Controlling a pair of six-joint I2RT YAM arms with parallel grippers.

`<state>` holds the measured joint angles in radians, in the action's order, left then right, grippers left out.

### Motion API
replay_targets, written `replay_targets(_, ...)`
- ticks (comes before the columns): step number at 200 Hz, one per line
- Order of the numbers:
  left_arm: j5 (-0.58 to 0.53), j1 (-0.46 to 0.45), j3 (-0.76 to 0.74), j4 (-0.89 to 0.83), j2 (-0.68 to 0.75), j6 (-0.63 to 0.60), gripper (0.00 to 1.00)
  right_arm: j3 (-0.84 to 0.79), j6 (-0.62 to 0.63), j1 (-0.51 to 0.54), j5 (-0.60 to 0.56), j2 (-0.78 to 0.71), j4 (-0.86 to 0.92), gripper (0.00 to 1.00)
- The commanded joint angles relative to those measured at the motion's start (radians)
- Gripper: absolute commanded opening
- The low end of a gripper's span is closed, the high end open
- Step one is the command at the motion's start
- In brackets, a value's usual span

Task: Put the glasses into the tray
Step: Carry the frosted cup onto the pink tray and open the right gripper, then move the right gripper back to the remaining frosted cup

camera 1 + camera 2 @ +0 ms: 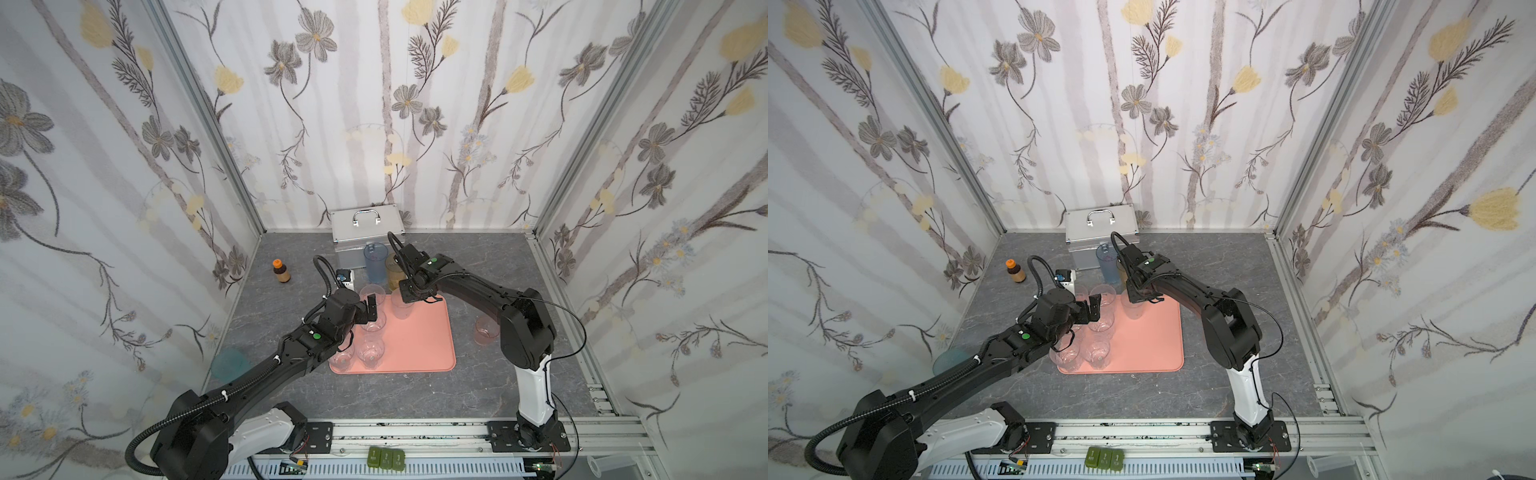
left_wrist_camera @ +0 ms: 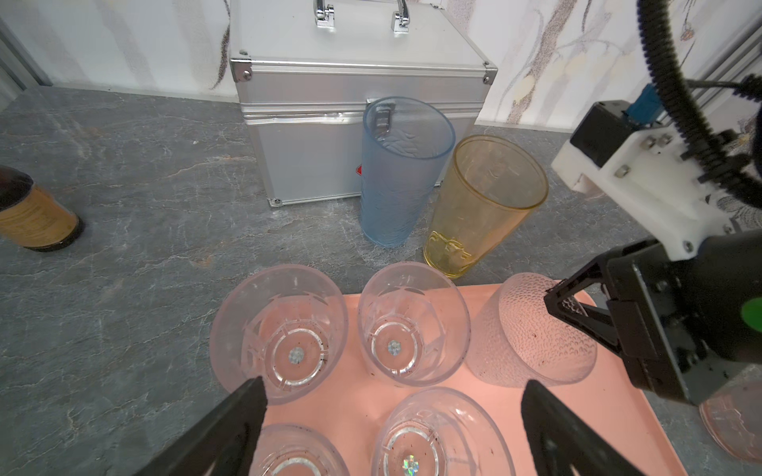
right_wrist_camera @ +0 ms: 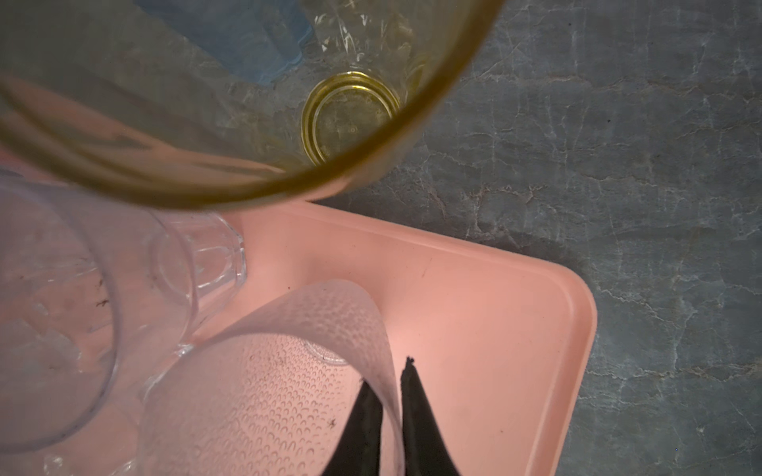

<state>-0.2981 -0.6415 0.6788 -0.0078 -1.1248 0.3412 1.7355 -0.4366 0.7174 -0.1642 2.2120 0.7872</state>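
While the left gripper (image 2: 393, 385) hung over the left part of the tray (image 1: 424, 336) with its two fingers spread wide, a teal glass (image 1: 228, 363), partly hidden by the left arm, was on the grey table (image 1: 415, 395), well apart from the tray at about 9 o'clock. Several clear glasses (image 1: 372, 353) stood upright on the left half of the tray, under and around this gripper. At the tray's far edge, near 12 o'clock, stood a frosted glass (image 3: 288, 391) with a dotted pattern. The right gripper (image 3: 387, 373) had one finger inside its rim and one outside, close together about the wall, but whether they pinched it or only stood beside it I could not tell. A short pink glass (image 1: 486, 330) stood off the tray, near it at 3 o'clock. Beyond the far edge, at 12 o'clock, an amber glass (image 2: 486, 206) and a blue glass (image 2: 404, 173) stood just beside each other on the table. Farther, a small brown bottle (image 1: 281, 271) was at 10 o'clock, and a silver case (image 1: 368, 226) stood by the back wall at 12 o'clock.
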Motion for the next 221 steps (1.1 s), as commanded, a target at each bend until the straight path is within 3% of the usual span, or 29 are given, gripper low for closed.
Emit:
replay_targets(1, 0.004, 0.001, 0.000, 0.037, -0.002, 0.015, 0.99, 0.033, 0.004, -0.002, -0.036, 0.021, -0.012, 0.14)
replay_targets(52, 0.019, 0.002, 0.002, 0.040, -0.003, 0.031, 0.99, 0.047, -0.013, -0.007, -0.045, 0.011, -0.033, 0.15)
replay_targets(74, 0.034, 0.001, 0.001, 0.042, -0.007, 0.052, 0.98, 0.037, -0.011, -0.007, -0.038, -0.016, -0.031, 0.23)
replay_targets(106, -0.038, -0.050, 0.021, 0.039, -0.029, 0.054, 0.91, -0.053, -0.017, -0.013, -0.001, -0.179, -0.040, 0.33)
replay_targets(137, -0.098, -0.149, 0.082, 0.040, -0.105, 0.036, 0.90, -0.236, -0.031, -0.067, -0.095, -0.392, -0.043, 0.37)
replay_targets(178, -0.087, -0.268, 0.188, 0.054, -0.243, 0.050, 0.92, -0.565, -0.050, -0.284, -0.103, -0.704, -0.061, 0.41)
replay_targets(199, -0.080, -0.311, 0.239, 0.060, -0.324, 0.046, 0.92, -0.688, -0.054, -0.483, -0.077, -0.818, -0.105, 0.45)
replay_targets(221, -0.062, -0.344, 0.278, 0.063, -0.384, 0.043, 0.93, -0.802, -0.087, -0.686, 0.028, -0.884, -0.223, 0.49)
